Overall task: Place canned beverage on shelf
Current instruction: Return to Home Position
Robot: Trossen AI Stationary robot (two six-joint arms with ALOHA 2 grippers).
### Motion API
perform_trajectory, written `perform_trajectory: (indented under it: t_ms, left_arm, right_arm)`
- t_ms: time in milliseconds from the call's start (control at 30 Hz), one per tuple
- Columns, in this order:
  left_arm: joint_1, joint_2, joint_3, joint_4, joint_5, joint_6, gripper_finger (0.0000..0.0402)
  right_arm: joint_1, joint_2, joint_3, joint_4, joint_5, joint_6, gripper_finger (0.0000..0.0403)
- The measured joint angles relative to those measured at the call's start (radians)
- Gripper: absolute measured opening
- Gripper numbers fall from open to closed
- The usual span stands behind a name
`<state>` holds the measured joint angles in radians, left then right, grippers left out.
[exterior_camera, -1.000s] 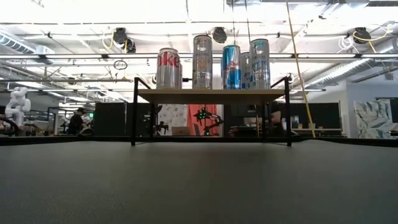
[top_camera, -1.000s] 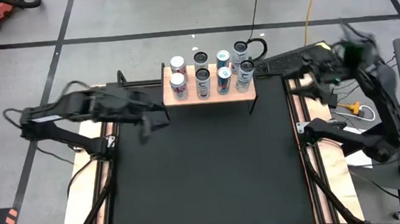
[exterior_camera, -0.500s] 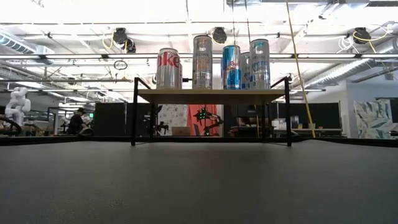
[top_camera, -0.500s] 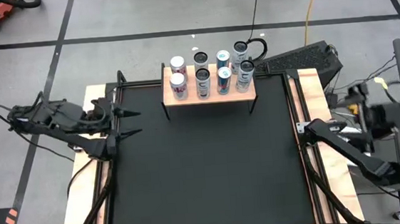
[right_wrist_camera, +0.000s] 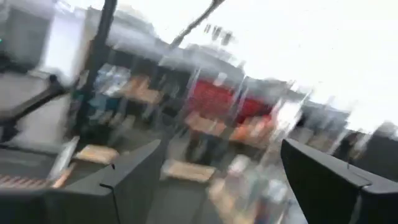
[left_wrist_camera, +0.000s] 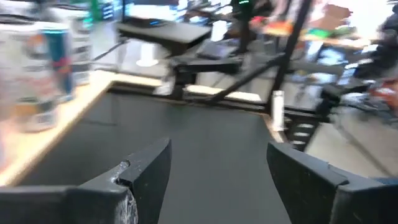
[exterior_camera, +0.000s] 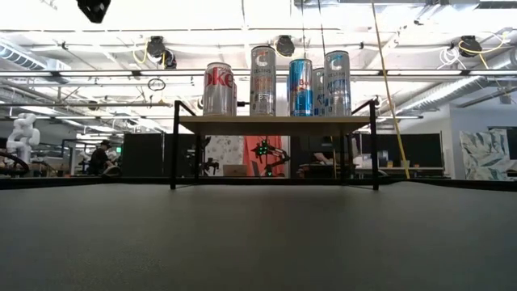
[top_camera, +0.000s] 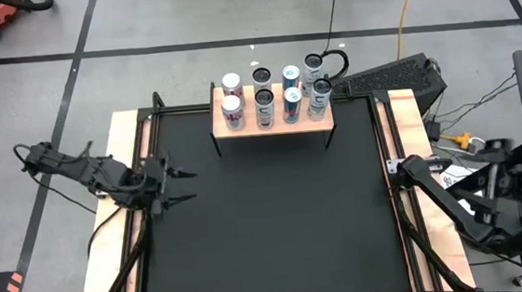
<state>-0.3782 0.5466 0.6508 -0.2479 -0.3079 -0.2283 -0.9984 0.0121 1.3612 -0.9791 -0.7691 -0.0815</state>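
Cans (top_camera: 264,99), eight, in two rows on shelf (top_camera: 274,129) at table's far edge. Left gripper (top_camera: 178,185) and right gripper (right_wrist_camera: 224,180) spread wide, empty, at opposite table sides. Step apparently homing; next, arms need only settle to rest.

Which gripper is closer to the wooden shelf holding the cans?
Left. The left gripper hovers at the table's left edge, left of the shelf; the right gripper is beyond the table's right side, farther away.

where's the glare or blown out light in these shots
Low view: ceiling lights blow out white behind the cans on the shelf; right wrist view: washed-out white patch beyond the right gripper; high view: even light, no glare on the black mat.
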Motion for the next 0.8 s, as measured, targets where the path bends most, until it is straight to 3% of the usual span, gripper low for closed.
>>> perform_trajectory:
  t_ms: [167, 433, 567, 800]
  left_arm:
    - [0.000, -0.047, -0.143, 0.191, 0.152, 0.080, 0.0267]
    - [0.000, -0.081, -0.284, 0.327, 0.346, 0.114, 0.0267]
    - [0.000, -0.088, -0.346, 0.411, 0.410, 0.160, 0.0267]
    - [0.000, -0.087, -0.446, 0.537, 0.534, 0.201, 0.0267]
  right_arm:
    - [-0.014, 0.006, -0.084, 0.077, -0.012, 0.035, 0.0310]
    - [-0.019, -0.007, -0.284, 0.172, -0.010, 0.101, 0.0310]
    - [-0.021, -0.008, -0.447, 0.373, -0.074, 0.145, 0.0310]
    - [-0.021, -0.008, -0.765, 0.740, -0.094, 0.275, 0.0310]
